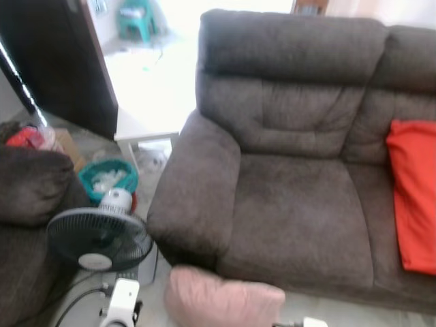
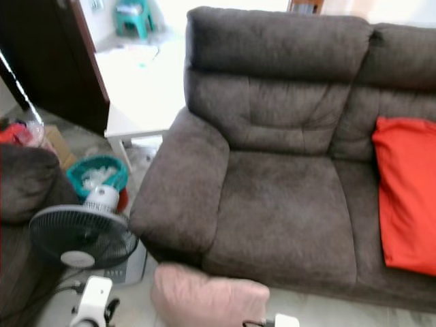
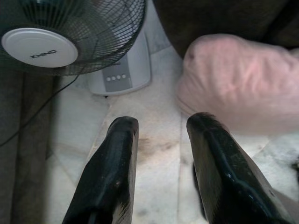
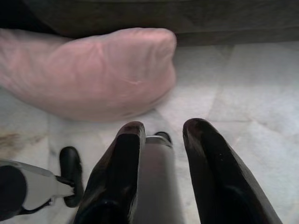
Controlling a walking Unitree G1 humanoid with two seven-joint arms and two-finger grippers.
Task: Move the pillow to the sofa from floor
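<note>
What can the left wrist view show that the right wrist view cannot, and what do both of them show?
Left wrist view alone: the black fan with its white base, and the left gripper, fingers apart above the floor.

Right wrist view alone: the right gripper, fingers apart.

Both: the pink pillow lying on the pale tiled floor, not yet held.

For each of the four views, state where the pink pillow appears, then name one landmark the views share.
Left eye view: pink pillow bottom centre, on the floor before the sofa.
Right eye view: pillow bottom centre-left.
Left wrist view: upper right, beyond the open left pincer.
Right wrist view: upper left, beyond the open right pincer.
Shared landmark: the sofa's dark front edge.
</note>
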